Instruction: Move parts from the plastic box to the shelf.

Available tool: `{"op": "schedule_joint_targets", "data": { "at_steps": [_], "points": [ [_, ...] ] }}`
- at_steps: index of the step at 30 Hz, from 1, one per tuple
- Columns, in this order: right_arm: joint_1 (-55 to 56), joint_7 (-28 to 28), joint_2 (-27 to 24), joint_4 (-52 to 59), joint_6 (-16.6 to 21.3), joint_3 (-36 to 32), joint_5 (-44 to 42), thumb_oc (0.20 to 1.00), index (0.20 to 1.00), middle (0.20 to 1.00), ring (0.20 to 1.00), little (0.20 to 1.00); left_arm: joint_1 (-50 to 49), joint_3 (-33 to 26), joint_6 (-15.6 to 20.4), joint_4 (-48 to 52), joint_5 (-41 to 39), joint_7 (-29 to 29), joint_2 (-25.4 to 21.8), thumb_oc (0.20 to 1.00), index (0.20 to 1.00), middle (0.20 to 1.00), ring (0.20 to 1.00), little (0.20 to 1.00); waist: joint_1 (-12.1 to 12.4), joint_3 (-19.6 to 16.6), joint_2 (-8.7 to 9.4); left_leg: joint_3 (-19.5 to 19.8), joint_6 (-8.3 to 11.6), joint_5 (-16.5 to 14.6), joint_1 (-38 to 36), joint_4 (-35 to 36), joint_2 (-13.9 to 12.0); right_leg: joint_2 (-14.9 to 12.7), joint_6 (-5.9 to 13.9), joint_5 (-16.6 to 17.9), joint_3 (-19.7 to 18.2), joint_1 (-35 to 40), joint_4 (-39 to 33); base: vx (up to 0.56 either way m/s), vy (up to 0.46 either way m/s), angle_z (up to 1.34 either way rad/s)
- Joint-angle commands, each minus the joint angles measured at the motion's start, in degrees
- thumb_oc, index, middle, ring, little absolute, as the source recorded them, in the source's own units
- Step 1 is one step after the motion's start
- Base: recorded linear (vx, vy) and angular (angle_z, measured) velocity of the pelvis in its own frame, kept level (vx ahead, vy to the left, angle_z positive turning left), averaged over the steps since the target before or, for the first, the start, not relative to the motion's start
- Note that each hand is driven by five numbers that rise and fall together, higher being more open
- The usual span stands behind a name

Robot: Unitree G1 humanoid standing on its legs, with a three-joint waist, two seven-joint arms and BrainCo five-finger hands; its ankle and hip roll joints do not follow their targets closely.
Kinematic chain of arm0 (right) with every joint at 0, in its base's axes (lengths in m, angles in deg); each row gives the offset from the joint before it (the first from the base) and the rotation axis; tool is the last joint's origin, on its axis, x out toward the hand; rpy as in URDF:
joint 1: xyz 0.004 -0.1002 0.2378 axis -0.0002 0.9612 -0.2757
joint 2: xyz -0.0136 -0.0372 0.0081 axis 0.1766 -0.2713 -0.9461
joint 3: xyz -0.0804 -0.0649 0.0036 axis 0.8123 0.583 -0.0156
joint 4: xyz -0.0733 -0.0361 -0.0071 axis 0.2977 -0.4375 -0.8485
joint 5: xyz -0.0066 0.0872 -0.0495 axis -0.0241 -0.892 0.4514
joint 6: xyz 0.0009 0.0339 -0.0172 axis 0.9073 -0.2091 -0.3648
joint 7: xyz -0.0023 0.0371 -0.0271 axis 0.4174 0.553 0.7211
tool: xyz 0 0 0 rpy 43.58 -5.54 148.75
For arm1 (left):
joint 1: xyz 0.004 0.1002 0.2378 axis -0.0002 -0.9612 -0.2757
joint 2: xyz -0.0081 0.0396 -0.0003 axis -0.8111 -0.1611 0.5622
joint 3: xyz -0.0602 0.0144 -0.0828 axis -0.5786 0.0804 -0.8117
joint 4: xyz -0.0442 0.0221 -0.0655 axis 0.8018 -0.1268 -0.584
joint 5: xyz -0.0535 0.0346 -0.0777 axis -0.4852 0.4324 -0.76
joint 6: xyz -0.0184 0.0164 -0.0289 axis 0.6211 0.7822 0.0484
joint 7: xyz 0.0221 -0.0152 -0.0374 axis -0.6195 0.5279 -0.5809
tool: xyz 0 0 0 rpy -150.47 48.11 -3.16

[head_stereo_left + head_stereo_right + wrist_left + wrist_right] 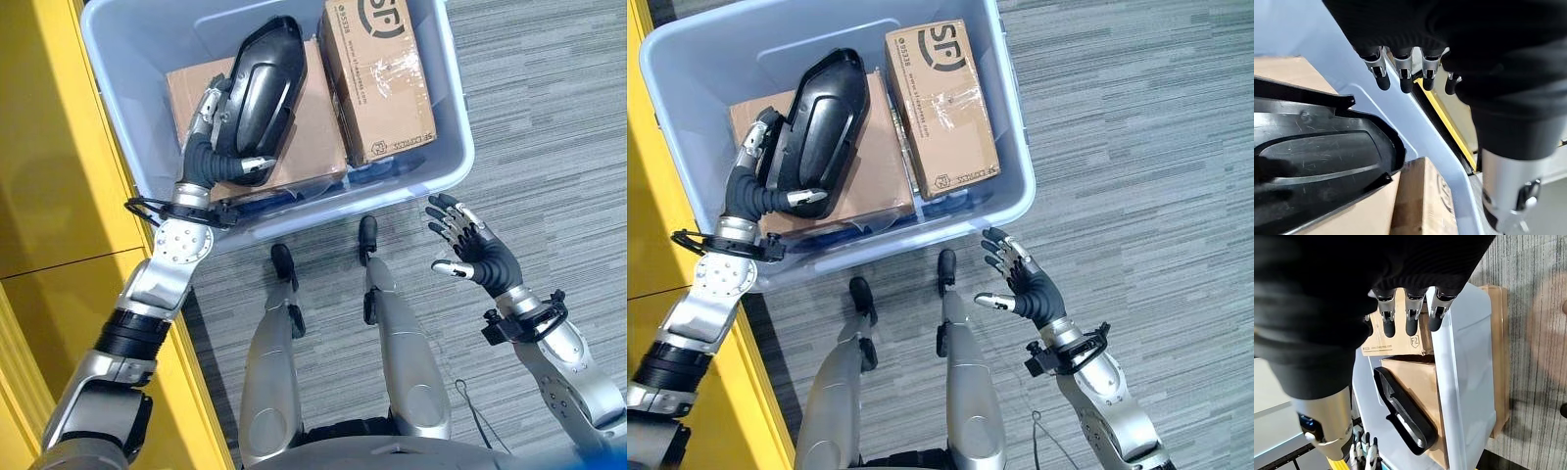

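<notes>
A light blue plastic box (456,147) stands on the floor and holds a long black plastic part (265,88) lying on a flat cardboard box (318,137). My left hand (211,147) is inside the box at the part's near left edge. Its fingers (1405,78) run straight along that edge and its thumb rests by the lower end, not closed round it. The part (1317,156) lies to one side of the fingers in the left wrist view. My right hand (480,253) hovers open over the carpet outside the box's near right corner.
A printed cardboard box (377,78) lies beside the black part in the plastic box's right half. The yellow shelf unit (49,147) stands close along the plastic box's left side. Grey striped carpet (549,117) stretches to the right.
</notes>
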State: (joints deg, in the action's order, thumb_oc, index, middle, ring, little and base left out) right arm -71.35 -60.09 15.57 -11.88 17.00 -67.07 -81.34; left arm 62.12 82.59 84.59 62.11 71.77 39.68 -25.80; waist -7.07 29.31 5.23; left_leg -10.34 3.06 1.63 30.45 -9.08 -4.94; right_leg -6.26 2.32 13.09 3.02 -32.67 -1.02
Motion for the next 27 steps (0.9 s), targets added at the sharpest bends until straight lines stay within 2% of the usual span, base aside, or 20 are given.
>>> {"op": "schedule_joint_targets", "data": {
  "at_steps": [1, 6, 11, 21, 27],
  "points": [
    [-0.4, -0.9, -0.3, 3.4, 3.5, -0.2, -0.1, 1.000, 1.000, 1.000, 1.000, 1.000, 1.0, -1.9, 0.1, -1.8, 2.8, 4.1, -3.1, 1.000, 1.000, 1.000, 1.000, 1.000, -0.9, -1.8, 1.56, 2.2, 0.32, -0.3, 1.2, -2.7, -0.6, -3.5, 5.47, -6.6, -1.6, 2.6, 7.5, 0.00, 0.000, 0.00],
    [-1.4, -1.8, -0.4, 3.4, 3.5, 0.8, -0.2, 1.000, 1.000, 1.000, 1.000, 1.000, 4.4, -1.7, -2.3, -8.8, 5.2, 8.4, -1.2, 1.000, 1.000, 1.000, 1.000, 1.000, -1.2, -1.7, 2.02, 1.9, 0.35, -0.2, 1.6, -2.7, -0.7, -3.2, 5.38, -6.5, -1.7, 2.1, 7.6, 0.00, 0.000, 0.00],
    [-2.3, -3.1, -0.8, 3.4, 3.7, 1.5, -0.3, 1.000, 1.000, 1.000, 1.000, 1.000, 6.7, -2.9, -2.7, -11.1, 3.5, 12.1, -0.2, 1.000, 1.000, 1.000, 1.000, 1.000, -1.5, -1.6, 2.18, 1.8, 0.48, -0.1, 1.9, -2.8, -0.9, -3.1, 5.32, -6.4, -1.7, 1.6, 7.7, 0.00, 0.000, 0.00],
    [-2.5, -3.3, -1.4, 3.4, 4.0, 1.7, -0.9, 1.000, 1.000, 1.000, 1.000, 1.000, 6.4, -6.2, -2.5, -7.1, 5.5, 15.6, -3.3, 1.000, 1.000, 1.000, 1.000, 1.000, -1.3, -1.9, 1.96, 2.0, 0.56, -0.2, 2.0, -3.0, -1.0, -2.9, 5.22, -6.7, -1.7, 1.4, 8.0, 0.00, 0.000, 0.00],
    [-2.3, -3.1, -1.8, 3.5, 4.0, 1.5, -1.1, 1.000, 1.000, 1.000, 1.000, 1.000, 8.7, -5.8, -3.4, -9.7, 7.1, 16.9, -5.1, 1.000, 1.000, 1.000, 1.000, 1.000, -1.7, -2.1, 2.15, 2.0, 0.63, -0.1, 2.3, -3.0, -1.0, -2.7, 5.17, -6.6, -1.7, 1.1, 8.0, 0.00, 0.000, 0.00]
  ]
}}
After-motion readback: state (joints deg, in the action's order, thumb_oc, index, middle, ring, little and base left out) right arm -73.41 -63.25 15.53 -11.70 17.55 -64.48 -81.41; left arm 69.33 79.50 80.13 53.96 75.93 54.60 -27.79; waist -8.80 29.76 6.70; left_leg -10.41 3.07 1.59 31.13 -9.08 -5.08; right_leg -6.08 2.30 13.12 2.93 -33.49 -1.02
